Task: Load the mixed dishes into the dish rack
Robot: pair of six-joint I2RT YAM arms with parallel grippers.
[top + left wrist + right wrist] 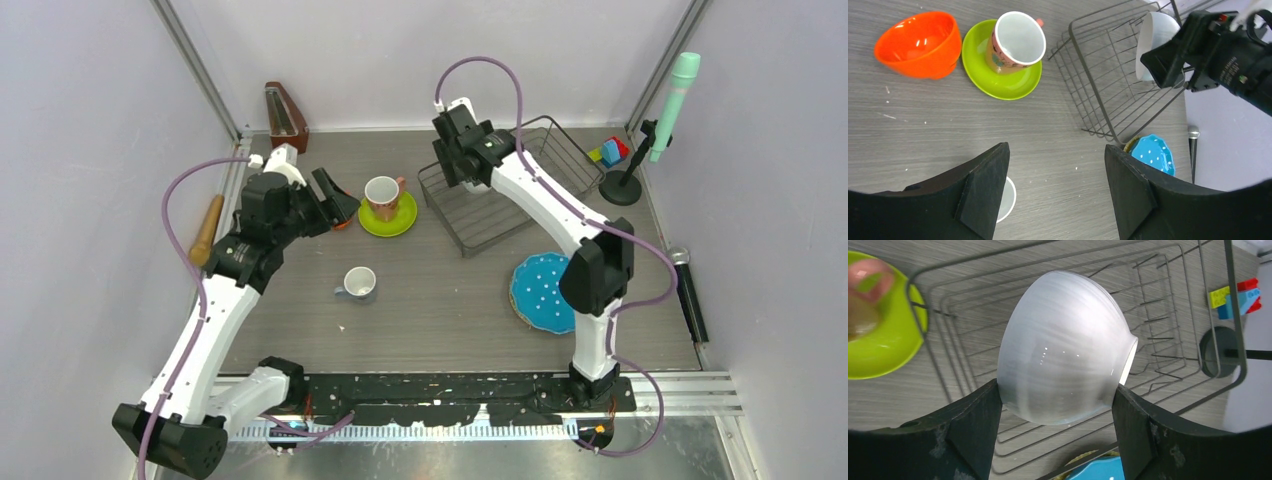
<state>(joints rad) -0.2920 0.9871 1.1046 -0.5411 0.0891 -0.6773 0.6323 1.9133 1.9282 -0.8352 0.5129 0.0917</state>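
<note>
Right gripper [1055, 392] is clamped on the white bowl [1063, 340], with one finger against each side of its wall. The bowl is tilted on its side, its outer wall toward the wrist camera and its mouth toward the left arm. It hangs over the left end of the dish rack [500, 205], clear of the wires, with the upright dividers below and beyond it.

The left gripper [1055, 192] hovers over the table with its fingers [980, 192] spread wide and nothing between them. The small grey-white mug [357, 284] stands alone on the table, and in the left wrist view it is partly hidden under one finger.

Just beside the rack's left end the pink mug [1018, 42] stands upright on the lime-green plate [998, 85]. The orange bowl [918, 44] sits right next to that plate, on the side away from the rack. The blue white-dotted plate [543, 292] lies flat near the rack's near corner, partly covered in the top view by the right arm's elbow.

Around the edges are a wooden metronome [285, 118] at the back wall and a wooden stick [208, 230] along the left rail. On the right are coloured toy bricks [610, 152] just beyond the rack, a mint-green microphone on a black stand [672, 95] and a black microphone [688, 295] lying flat.
</note>
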